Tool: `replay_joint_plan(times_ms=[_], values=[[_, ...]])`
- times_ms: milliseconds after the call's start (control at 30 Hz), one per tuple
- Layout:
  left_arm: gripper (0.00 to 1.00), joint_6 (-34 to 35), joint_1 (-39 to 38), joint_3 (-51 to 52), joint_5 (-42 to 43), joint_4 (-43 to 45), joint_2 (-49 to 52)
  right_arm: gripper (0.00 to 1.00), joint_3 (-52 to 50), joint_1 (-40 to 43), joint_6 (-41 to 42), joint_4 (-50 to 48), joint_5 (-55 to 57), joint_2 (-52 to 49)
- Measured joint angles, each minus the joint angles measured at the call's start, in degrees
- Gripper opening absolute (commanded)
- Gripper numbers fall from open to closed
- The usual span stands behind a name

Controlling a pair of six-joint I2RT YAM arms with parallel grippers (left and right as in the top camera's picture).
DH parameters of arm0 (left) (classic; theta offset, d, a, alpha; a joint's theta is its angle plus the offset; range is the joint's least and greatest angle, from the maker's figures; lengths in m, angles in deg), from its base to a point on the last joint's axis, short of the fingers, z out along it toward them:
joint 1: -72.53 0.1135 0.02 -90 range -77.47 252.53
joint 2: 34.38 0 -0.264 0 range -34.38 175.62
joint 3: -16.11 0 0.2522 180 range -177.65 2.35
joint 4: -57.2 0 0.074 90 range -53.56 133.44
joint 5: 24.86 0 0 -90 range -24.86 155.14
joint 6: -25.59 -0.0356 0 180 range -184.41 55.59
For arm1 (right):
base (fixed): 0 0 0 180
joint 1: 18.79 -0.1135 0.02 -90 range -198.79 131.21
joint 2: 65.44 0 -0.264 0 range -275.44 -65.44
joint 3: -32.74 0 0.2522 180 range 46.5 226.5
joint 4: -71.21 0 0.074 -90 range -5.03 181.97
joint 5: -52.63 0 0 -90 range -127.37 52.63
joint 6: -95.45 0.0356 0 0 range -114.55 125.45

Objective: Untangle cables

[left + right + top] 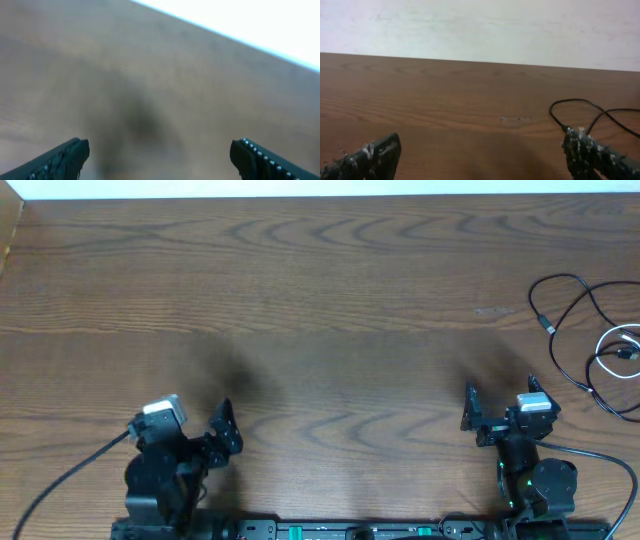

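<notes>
- A brown wood-grain tabletop [320, 280] is seen from overhead, its broad middle crossed only by curving grain lines and two soft dark shadows.
- A pale, plain wall [480, 30] is shown behind the tabletop's far edge in the right wrist view; from overhead it appears as a thin white strip along the far side.
- The cables [558, 277] are found at the far right of the tabletop, well apart from both arms. Thin black cords are looped loosely there, with a small plug end [547, 327] turned toward the near right.
- A white cord [604, 343] is coiled among the black ones at the right edge, partly cut off by the frame.
- A faint pale scuff [495, 310] is marked on the wood just left of the cables.
- The left gripper [228, 430] is held at the near left with its jaws spread wide and nothing between them; bare, blurred wood is seen in its wrist view.
- The right gripper [470, 410] is held at the near right, likewise released and empty. A black loop of cable [570, 100] is seen beyond its right finger, not touched.
- A thicker black wire [60, 480] is trailed from the left arm toward the near left corner.
</notes>
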State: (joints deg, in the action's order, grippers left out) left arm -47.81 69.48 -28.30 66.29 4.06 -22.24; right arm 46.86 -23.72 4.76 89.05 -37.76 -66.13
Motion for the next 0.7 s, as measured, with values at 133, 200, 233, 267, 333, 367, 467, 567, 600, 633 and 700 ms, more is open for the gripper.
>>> replay_joint_plan(times_ms=[133, 200, 233, 267, 333, 367, 467, 567, 600, 633, 700], values=[[0.95, -0.13, 3.06, 8.96, 1.09, 10.27, -7.61, 0.99, 0.0, 0.0, 0.0, 0.0, 0.0, 0.0], [0.95, -0.15, 4.87, 13.31, 2.21, 15.74, -10.43, 0.99, 0.0, 0.0, 0.0, -0.02, 0.0, 0.0], [0.95, -0.17, 5.38, 14.99, 2.91, 19.26, -10.95, 0.99, 0.0, 0.0, 0.0, -0.02, 0.0, 0.0], [0.95, -0.31, 5.77, 16.79, 3.39, 23.61, -11.26, 0.99, 0.0, 0.0, 0.0, -0.02, 0.0, 0.0], [0.95, -1.03, 6.08, 19.71, 4.2, 30.47, -11.39, 0.99, 0.0, 0.0, 0.0, -0.02, 0.0, 0.0], [0.95, -1.7, 6.08, 21.9, 4.61, 35.76, -11.52, 0.99, 0.0, 0.0, 0.0, 0.0, 0.0, 0.0], [0.95, -4.17, 6.08, 26.21, 5.01, 46.99, -11.54, 0.99, 0.0, 0.0, 0.0, 0.0, 0.0, 0.0], [0.95, -7.91, 6.05, 29.49, 5.05, 54.16, -11.56, 0.99, 0.0, 0.0, 0.0, -0.02, 0.0, 0.0], [0.95, -9.42, 6.05, 29.88, 5.05, 54.36, -11.56, 0.99, 0.0, 0.0, 0.0, 0.0, 0.0, 0.0], [0.95, -10.84, 6.05, 30.14, 5.09, 54.36, -11.56, 0.99, 0.0, 0.0, 0.0, -0.02, 0.0, 0.0], [0.95, -14.1, 6.05, 30.27, 5.18, 53.16, -11.56, 0.99, 0.0, 0.0, 0.0, -0.02, 0.0, 0.0]])
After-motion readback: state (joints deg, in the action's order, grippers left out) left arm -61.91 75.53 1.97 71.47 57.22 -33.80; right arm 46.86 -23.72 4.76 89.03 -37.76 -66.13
